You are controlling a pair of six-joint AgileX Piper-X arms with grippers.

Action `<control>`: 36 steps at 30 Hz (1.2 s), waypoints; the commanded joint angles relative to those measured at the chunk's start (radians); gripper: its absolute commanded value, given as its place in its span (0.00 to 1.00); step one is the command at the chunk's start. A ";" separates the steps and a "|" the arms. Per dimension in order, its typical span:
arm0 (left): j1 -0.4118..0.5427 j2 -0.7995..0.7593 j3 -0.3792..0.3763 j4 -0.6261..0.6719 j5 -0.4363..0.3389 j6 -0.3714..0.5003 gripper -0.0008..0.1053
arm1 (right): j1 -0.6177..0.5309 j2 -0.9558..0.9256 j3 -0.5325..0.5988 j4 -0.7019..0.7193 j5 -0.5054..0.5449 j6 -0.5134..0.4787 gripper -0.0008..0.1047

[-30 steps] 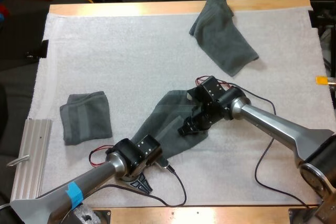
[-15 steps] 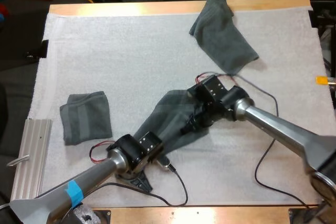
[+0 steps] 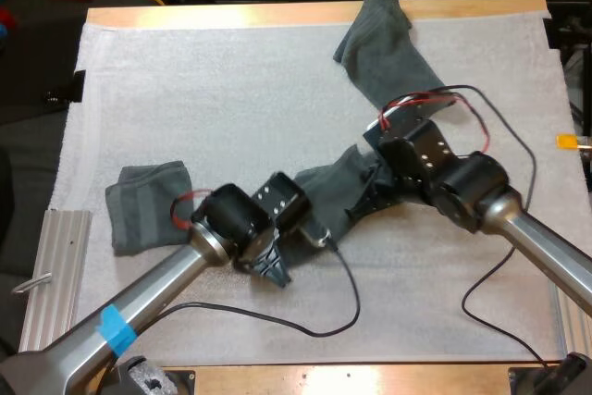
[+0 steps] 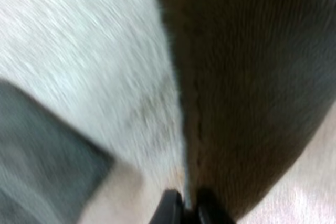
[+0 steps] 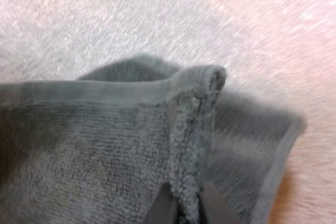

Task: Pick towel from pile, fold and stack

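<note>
Towel (image 3: 331, 180), near folded towel (image 3: 148, 205), now raised between left jaws and right jaws, both clamped on it; folding next.

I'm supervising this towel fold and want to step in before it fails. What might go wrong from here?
1. The right gripper has its jaws on just the hem by a corner of the held towel; the left gripper pinches a thin edge too. Either could slip free.
2. The towel looks bunched between them, so the fold may land uneven.
3. The folded towel lies near the left gripper; a sweep may disturb it.
</note>
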 commanded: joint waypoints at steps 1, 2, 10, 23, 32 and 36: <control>-0.002 0.000 -0.033 0.026 -0.019 0.012 0.01 | 0.002 -0.030 -0.002 0.023 0.028 -0.015 0.02; -0.002 0.000 -0.058 0.030 -0.019 0.014 0.01 | 0.001 -0.049 -0.002 0.032 0.039 -0.015 0.02; -0.002 -0.009 -0.206 0.077 -0.053 0.028 0.01 | 0.009 -0.200 -0.002 0.103 0.067 0.003 0.02; -0.011 -0.116 -0.272 0.166 -0.084 0.042 0.01 | 0.076 -0.340 -0.002 0.286 0.076 0.076 0.02; -0.111 -0.195 -0.272 0.212 -0.080 -0.038 0.01 | 0.300 -0.381 -0.004 0.366 0.237 0.200 0.02; -0.189 -0.236 -0.272 0.227 -0.079 -0.097 0.01 | 0.398 -0.381 -0.021 0.441 0.295 0.268 0.02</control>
